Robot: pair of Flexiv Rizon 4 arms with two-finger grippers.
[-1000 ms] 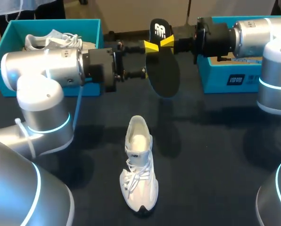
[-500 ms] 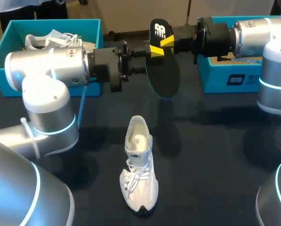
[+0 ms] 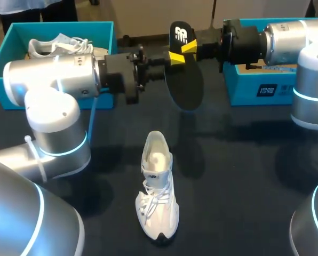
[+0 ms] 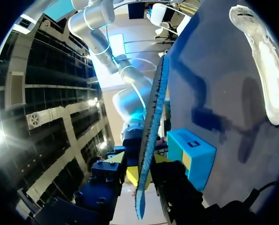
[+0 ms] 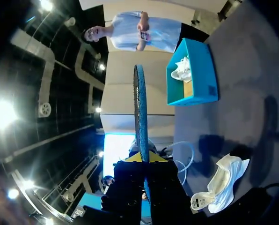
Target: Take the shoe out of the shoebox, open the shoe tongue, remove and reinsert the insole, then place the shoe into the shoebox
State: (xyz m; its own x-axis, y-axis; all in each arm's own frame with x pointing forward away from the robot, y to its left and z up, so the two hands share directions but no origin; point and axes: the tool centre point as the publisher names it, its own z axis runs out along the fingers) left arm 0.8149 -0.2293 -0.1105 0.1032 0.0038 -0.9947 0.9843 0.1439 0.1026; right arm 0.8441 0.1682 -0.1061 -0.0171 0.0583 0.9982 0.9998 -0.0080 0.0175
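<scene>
Insole (image 3: 185, 80) aloft in R jaws, L jaws apparently open round it.

The insole (image 3: 184, 80) is faced in matt black, its edge seen rough and fuzzy blue; the shoe (image 3: 157, 186) is made of white cloth with woven laces; the shoebox (image 3: 57, 29) is of matt teal card; the table (image 3: 244, 176) is covered in dark matt material; the left arm (image 3: 52, 80) is cased in smooth, glossy silver.
</scene>
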